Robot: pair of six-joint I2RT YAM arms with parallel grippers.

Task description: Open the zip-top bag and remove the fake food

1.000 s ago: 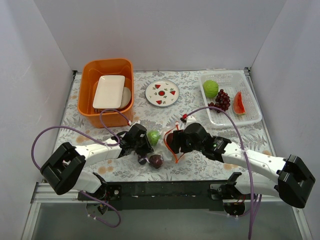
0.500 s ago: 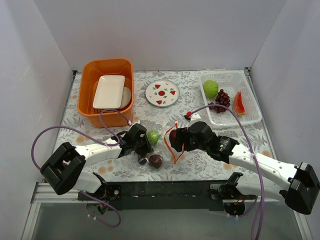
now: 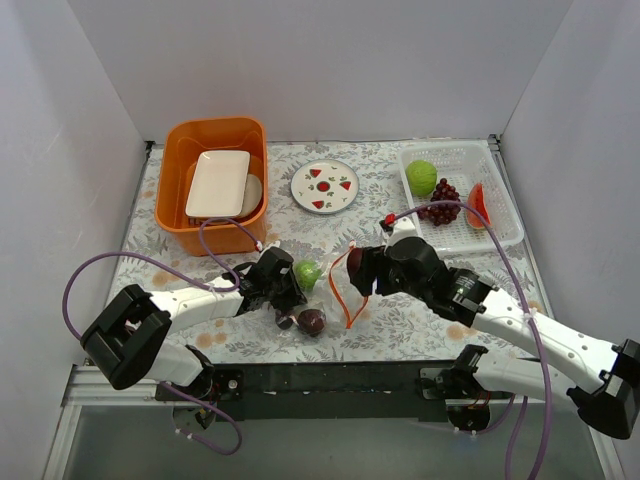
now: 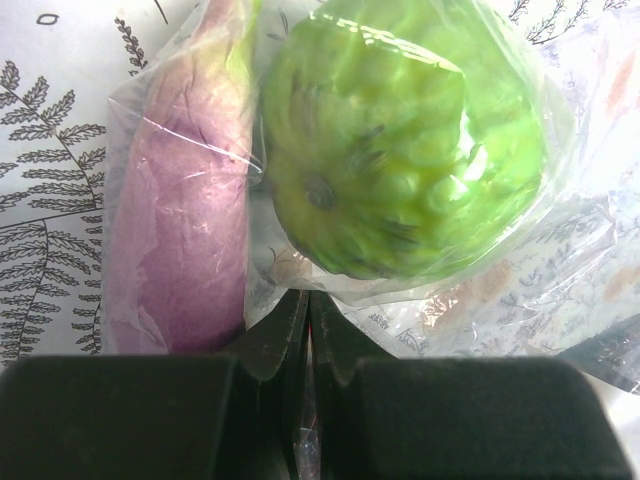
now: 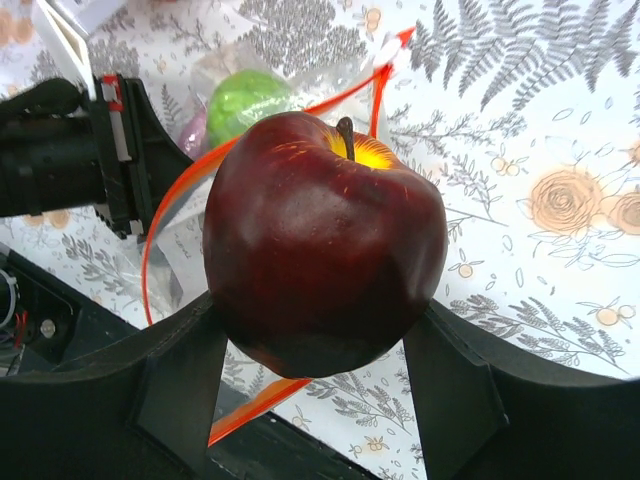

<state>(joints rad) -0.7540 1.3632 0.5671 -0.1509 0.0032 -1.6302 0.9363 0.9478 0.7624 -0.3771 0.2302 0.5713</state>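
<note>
Crimson fake apple clamped in the right gripper, lifted mid-removal at the mouth of the zip-top bag, whose film the left gripper pinches tight, green fruit inside; next, likely, a set-down clear of the bag

Lab test cell, white panel walls, 2 bolted robot arms

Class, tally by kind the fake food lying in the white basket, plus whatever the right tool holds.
Green fruit: 1
Grape bunch: 1
Red slice: 1
Dark red apple, gripped in the right tool: 1
Total: 4
</note>
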